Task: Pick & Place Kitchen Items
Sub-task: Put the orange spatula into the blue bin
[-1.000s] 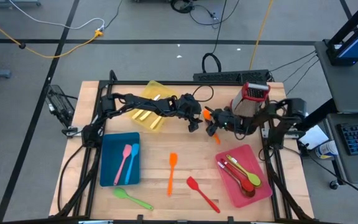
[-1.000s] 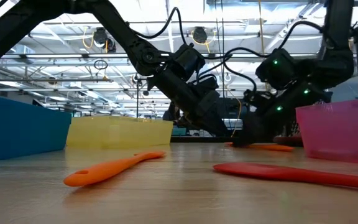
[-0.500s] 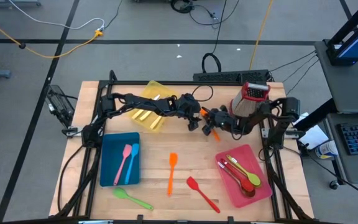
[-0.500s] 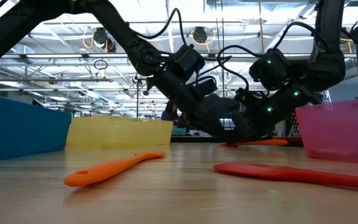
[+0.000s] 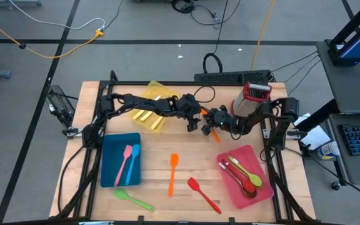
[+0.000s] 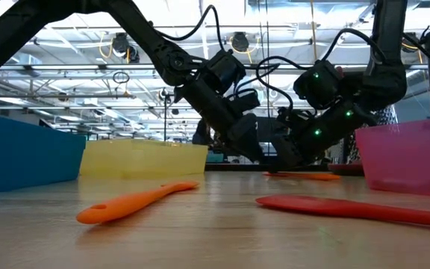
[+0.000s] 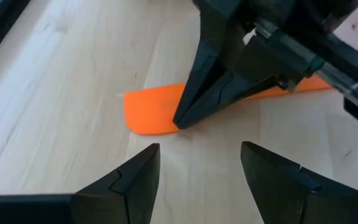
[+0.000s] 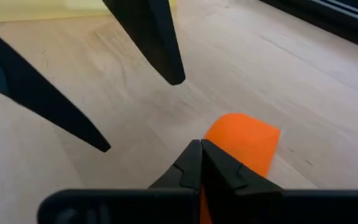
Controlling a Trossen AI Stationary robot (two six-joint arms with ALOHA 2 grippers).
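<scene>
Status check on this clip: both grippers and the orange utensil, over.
Right gripper shut on orange spatula, low at the table. Left gripper open, hovering just short of the blade. Its open jaws crowd the pickup; nothing else in the way.

Orange spatula (image 7: 166,109) on pale wood table (image 7: 61,93); black hand (image 8: 199,163); yellow tray (image 5: 150,100)

– Any writing, labels or numbers to read anywhere?
– None legible in any view
</scene>
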